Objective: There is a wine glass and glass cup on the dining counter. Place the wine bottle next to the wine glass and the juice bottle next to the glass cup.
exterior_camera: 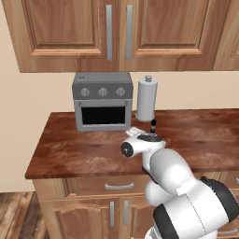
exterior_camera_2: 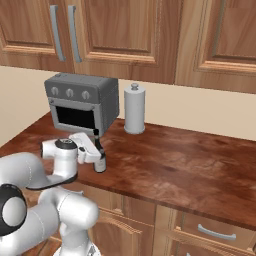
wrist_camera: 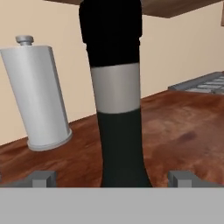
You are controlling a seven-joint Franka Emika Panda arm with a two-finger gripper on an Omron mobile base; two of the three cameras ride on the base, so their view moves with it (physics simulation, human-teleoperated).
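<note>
A: What is nearest in the hand view?

B: The claw [wrist_camera: 112, 178]. Its two grey fingertips [wrist_camera: 41, 178] stand wide apart at the bottom, one at 7 o'clock and one at 5 o'clock. Between them rises the wine bottle [wrist_camera: 114, 100], dark, with a pale label band and a black upper part. The fingers are on both sides of the bottle but there is a clear gap on each side, so the claw is open and holds nothing.

A: And where is the bottle in the base views?

B: It stands upright on the wooden bench [exterior_camera: 70, 149], near the front edge. In the left base view only the black cap and neck of the bottle [exterior_camera: 153, 124] show above the white hand. In the right base view the claw [exterior_camera_2: 98, 150] is at the bottle [exterior_camera_2: 100, 161], just in front of the toaster oven.

A: What lies farther back?

B: At 10 o'clock from the bottle in the left base view is the grey toaster oven [exterior_camera: 102, 100], against the wall. Just beside it, at 12 o'clock from the bottle, stands the white paper-towel roll [exterior_camera: 146, 99], upright. In the hand view the roll [wrist_camera: 38, 98] looks tilted, at 9 o'clock from the bottle. Above all hang the wooden cabinets [exterior_camera: 116, 32] with grey handles.
</note>
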